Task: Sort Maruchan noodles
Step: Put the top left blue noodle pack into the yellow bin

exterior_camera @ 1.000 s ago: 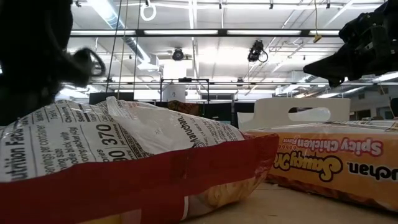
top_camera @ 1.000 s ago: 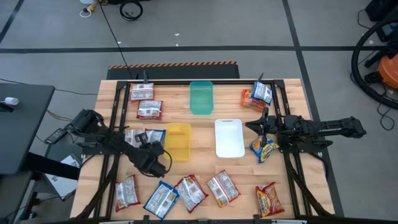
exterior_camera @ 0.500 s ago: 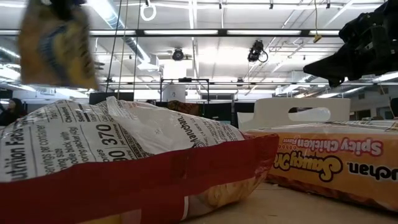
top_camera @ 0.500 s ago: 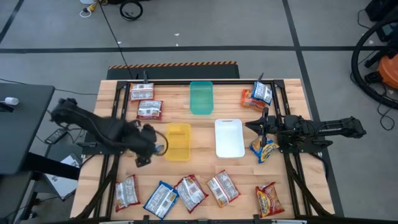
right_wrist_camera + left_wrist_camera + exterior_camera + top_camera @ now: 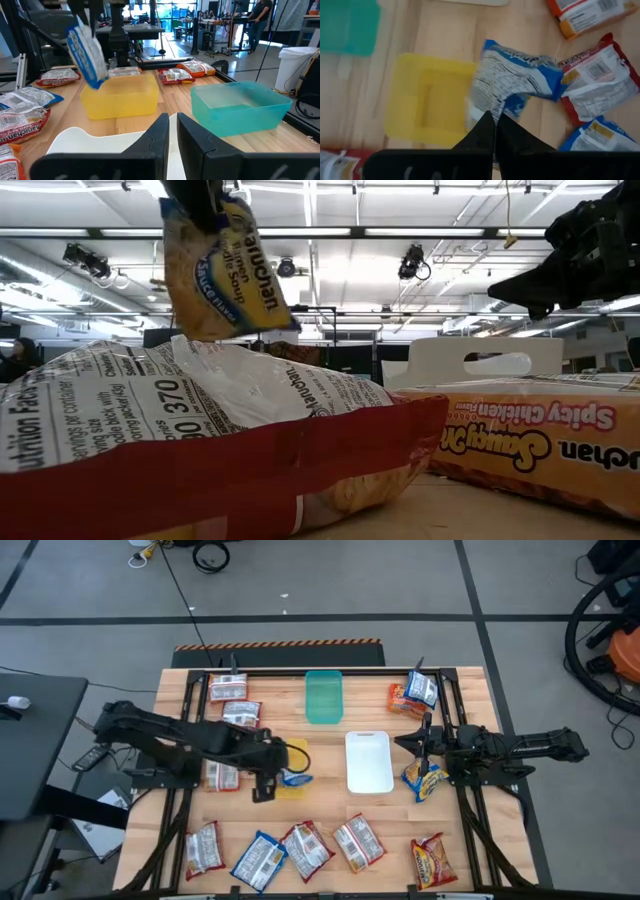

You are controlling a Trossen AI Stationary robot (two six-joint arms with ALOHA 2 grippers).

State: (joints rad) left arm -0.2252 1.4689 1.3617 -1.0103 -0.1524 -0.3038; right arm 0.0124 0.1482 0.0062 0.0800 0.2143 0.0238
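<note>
Moved: my left gripper [image 5: 283, 777] has swung from the table's left side to above the yellow tray [image 5: 287, 752], carrying a blue packet [image 5: 512, 82]. Fingers pinched on the packet's edge; packet hangs clear over the tray. Right gripper [image 5: 413, 745]: fingers nearly together, holding nothing, beside the white tray [image 5: 368, 762]. Other packets [image 5: 300, 848]: table edges.

Yellow tray [image 5: 287, 753] perhaps half hidden

Blue-and-yellow packet [image 5: 293, 777] dangling above yellow tray [image 5: 287, 752]
</note>
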